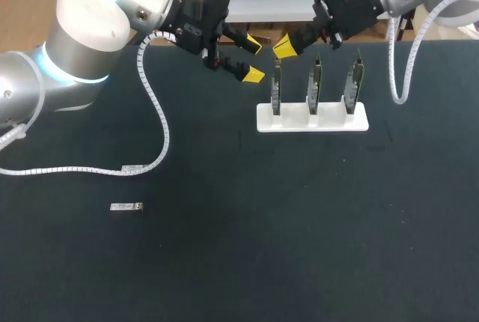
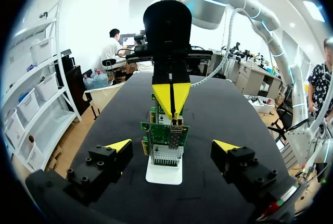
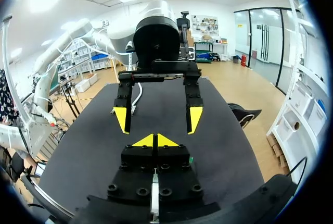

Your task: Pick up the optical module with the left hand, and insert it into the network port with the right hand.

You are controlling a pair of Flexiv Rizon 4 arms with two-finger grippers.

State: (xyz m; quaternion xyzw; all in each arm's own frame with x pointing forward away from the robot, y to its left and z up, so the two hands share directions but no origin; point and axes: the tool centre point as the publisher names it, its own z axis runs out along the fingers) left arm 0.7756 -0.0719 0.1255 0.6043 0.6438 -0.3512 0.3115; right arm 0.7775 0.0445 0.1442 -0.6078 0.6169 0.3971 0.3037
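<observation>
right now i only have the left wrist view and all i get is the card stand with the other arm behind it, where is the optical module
observer: In the head view the optical module lies flat on the table, far to the left of the white stand and nearer the robot.
operator: anything on it or touching it
observer: No, it lies alone. The white coiled cable from your left arm trails over the table close by, but apart from it.
operator: how many cards, they line up for me
observer: Three cards, upright in a row along the stand.
</observation>
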